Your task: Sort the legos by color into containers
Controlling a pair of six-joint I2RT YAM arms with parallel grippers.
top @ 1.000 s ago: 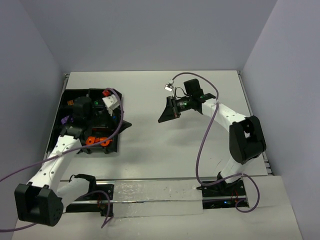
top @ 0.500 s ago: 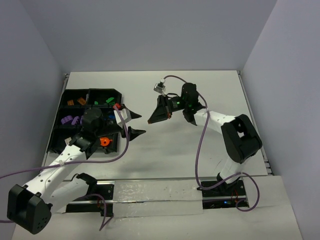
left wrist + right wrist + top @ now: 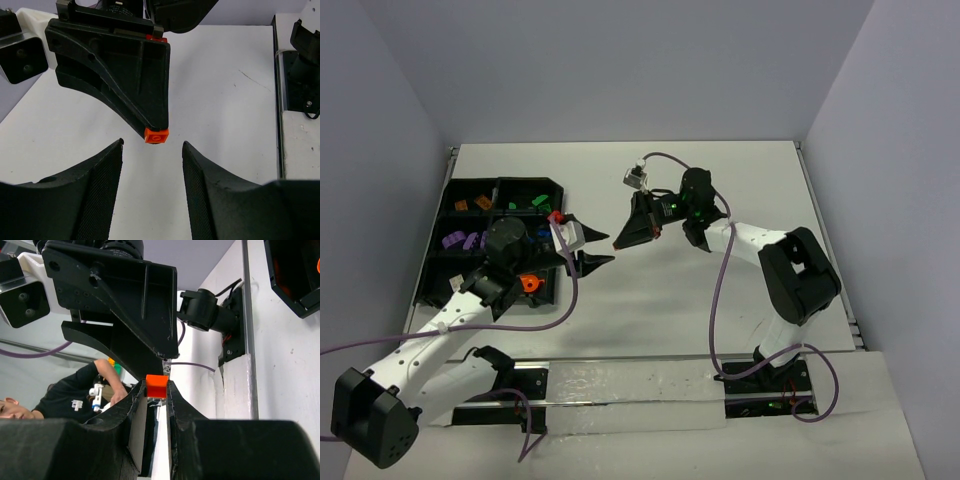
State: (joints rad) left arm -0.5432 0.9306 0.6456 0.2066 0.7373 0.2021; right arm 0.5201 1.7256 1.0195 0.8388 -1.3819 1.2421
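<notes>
Orange-red brick (image 3: 156, 135) sits pinched at the very tip of the R gripper (image 3: 620, 240), mid-air over the counter (image 3: 720, 290) and well clear of the tray (image 3: 470, 182). R jaws are narrow, clamped on the brick w/ only its front end poking out. L gripper (image 3: 603, 251) faces it nose to nose, jaws part-open w/ a gap wider than the brick and nothing in them. The brick hangs just beyond the L fingertips (image 3: 116, 150), roughly centred btwn them.

Looks like an arm-to-arm handover, since the tray is on the L side. To do it well, IMO:
- L should creep fwd till its pads bracket the exposed bit of brick, not the R fingers (very little plastic sticks out, so margin is thin).
- Keep the L jaws turned at an angle to the R ones so both pairs can hold at once.
- Close L firmly first, then let R go. The reverse order prob drops the brick onto the counter.

It then belongs w/ matching pieces. Orange ones (image 3: 528, 283) lie in a near compartment, but I can't tell if this brick counts as red or orange.
</notes>
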